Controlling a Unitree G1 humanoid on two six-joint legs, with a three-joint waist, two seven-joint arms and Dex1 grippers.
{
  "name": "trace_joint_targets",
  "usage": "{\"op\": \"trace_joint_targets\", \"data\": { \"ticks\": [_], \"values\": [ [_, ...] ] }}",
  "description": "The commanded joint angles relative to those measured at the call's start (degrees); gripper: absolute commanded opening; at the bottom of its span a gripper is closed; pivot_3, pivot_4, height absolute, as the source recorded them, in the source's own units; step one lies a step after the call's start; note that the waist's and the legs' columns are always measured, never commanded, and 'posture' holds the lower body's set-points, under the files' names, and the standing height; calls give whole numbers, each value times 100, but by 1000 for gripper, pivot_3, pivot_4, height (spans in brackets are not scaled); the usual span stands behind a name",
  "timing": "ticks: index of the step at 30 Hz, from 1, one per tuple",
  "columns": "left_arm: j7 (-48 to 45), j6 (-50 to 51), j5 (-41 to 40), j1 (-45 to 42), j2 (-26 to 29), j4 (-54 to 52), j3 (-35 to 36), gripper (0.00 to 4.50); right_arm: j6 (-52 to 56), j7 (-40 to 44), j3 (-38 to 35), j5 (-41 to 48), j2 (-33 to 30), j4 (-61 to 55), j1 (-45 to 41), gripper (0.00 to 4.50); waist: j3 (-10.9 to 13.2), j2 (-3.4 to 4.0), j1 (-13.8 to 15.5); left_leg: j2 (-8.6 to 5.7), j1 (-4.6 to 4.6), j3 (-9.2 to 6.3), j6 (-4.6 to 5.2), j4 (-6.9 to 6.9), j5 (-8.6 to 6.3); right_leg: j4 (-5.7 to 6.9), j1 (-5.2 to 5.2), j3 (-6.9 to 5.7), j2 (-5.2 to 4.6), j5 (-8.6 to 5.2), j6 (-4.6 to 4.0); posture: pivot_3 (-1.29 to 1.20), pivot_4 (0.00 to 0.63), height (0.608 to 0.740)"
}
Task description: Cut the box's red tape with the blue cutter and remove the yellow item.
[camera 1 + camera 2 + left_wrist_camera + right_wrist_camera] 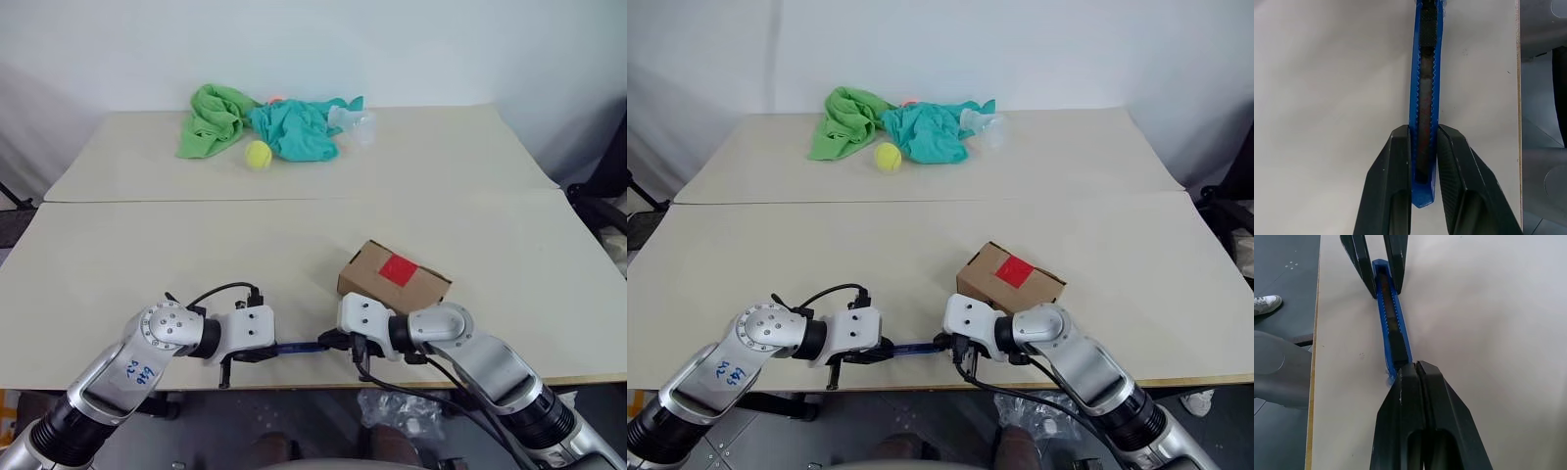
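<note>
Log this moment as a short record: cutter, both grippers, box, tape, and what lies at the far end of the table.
cutter: slim blue cutter, lying along the near table edge between the two grippers
left gripper: fingers clamped on one end of the cutter
right gripper: shut at the cutter's other end
box: small brown cardboard box, closed, beside the right arm
tape: red square tape on the box top, uncut
far end: green cloth, teal cloth, yellow-green tennis ball
</note>
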Motion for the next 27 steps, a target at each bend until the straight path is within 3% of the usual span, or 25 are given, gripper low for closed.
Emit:
{"op": "trace_joint_targets", "data": {
  "ticks": [1,27],
  "values": [
    [52,152,170,148,-61,269,-427,432,-159,31,103,-95,-8,70,40,33,6,2,0,0,-1,-1,0,0,0,-3,0,-1,-5,0,0,0,150,740],
    [73,144,199,133,-64,303,-418,432,-554,227,564,-390,451,662,-264,33,40,10,2,0,0,-20,-26,-11,-15,-21,0,-18,-40,-5,18,0,150,740]
  ]
}}
